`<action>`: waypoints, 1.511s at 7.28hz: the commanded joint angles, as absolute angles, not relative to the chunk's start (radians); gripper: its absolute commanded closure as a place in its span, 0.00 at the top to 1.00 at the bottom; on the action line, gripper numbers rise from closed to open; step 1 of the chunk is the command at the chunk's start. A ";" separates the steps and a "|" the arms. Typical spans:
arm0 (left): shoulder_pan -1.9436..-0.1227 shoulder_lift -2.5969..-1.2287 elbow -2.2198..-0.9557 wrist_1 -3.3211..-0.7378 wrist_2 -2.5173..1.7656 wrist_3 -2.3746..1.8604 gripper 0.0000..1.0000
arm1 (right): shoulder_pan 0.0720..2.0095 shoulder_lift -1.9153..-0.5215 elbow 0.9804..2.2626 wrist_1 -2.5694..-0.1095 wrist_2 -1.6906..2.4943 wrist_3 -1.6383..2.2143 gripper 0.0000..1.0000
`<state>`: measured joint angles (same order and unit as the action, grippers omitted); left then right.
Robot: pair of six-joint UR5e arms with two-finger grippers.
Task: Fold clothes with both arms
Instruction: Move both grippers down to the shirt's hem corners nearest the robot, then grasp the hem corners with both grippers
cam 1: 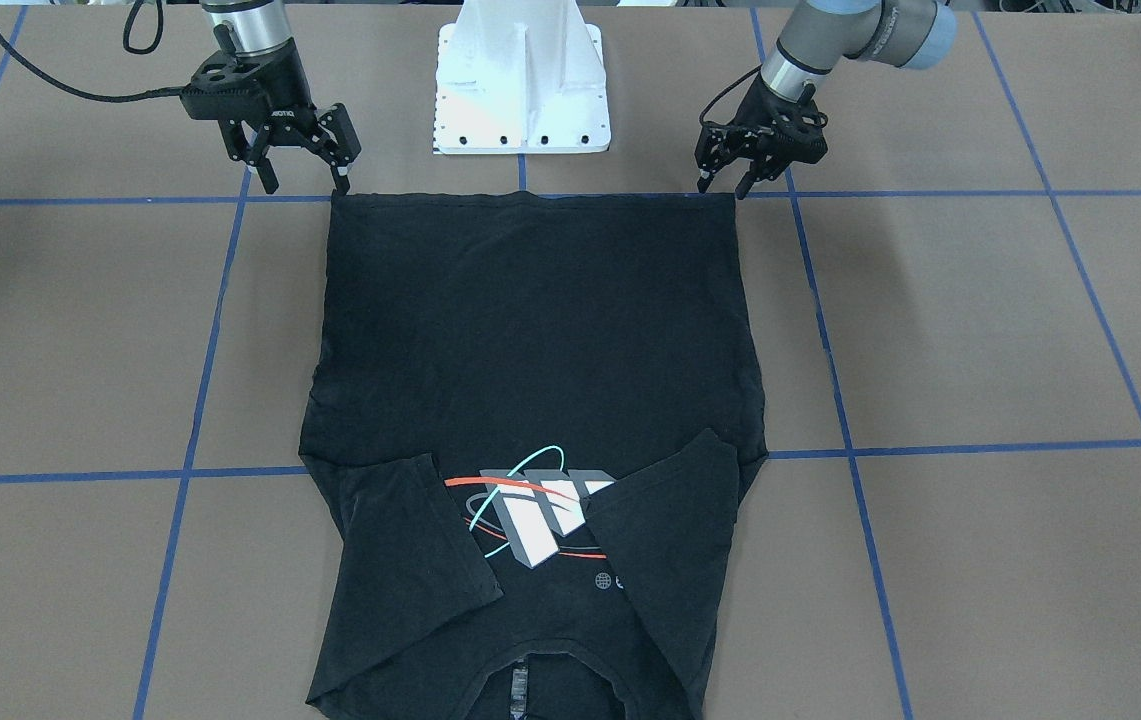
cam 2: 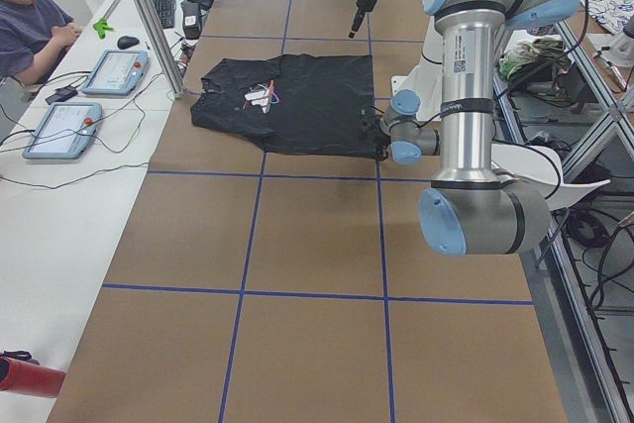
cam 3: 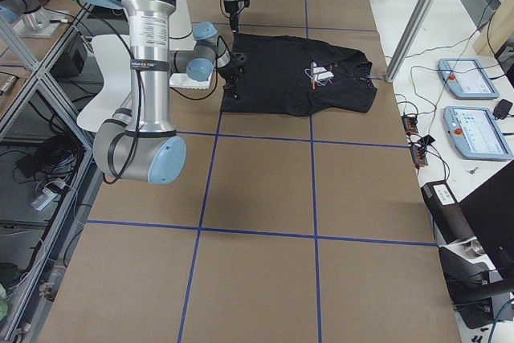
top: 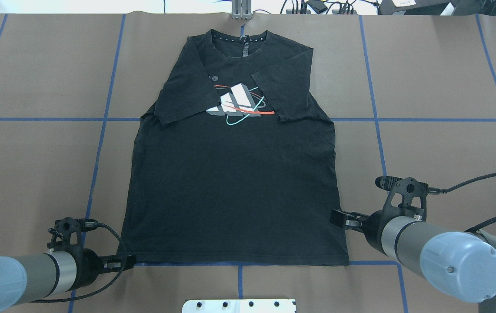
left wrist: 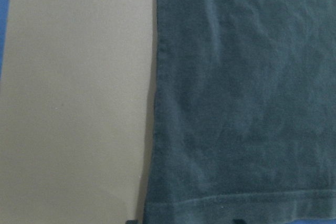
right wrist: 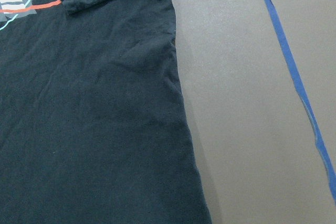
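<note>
Though spread flat on the brown desk (top: 34, 174), already folded at both sleeves: one black T-shirt (top: 230, 195), front up, collar toward the far edge, hem toward the robot. Short sleeves turned inward over the chest, each covering an outer part of the print (top: 239, 102) of white blocks with red and teal rings. Hem laid straight along a blue tape line (cam 1: 80, 202), just in front of the white pedestal (cam 1: 520, 90).

Left tool (cam 1: 723, 187) at the hem corner on the robot's left, fingers spread, pinching nothing. From its wrist view, the shirt's side edge and stitched hem close ahead, with two dark fingertips barely showing at the bottom of the frame, one on either side of that edge. Cannot tell whether touching the cloth.

Right tool (cam 1: 306, 186) near the opposite hem corner, just outside the shirt's side edge, fingers spread wide, likewise pinching nothing. From its wrist view, the side edge of the shirt running up to a folded sleeve, bare desk and tape beside it.

Off at the far side, a person (cam 2: 30, 17) seated by two tablets.
</note>
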<state>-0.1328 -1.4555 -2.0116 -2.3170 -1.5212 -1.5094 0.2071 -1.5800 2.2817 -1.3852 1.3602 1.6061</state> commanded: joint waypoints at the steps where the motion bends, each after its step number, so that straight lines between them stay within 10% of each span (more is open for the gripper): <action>1: -0.130 -1.456 -2.005 -2.316 -1.520 -1.509 0.67 | 0.207 -1.580 2.281 -1.385 1.361 1.606 1.00; 5: -0.132 -1.457 -2.005 -2.316 -1.522 -1.509 0.00 | 0.206 -1.580 2.281 -1.385 1.361 1.606 1.00; 11: -0.132 -1.468 -2.014 -2.316 -1.522 -1.509 0.00 | 0.095 -1.605 2.270 -1.382 1.246 1.664 1.00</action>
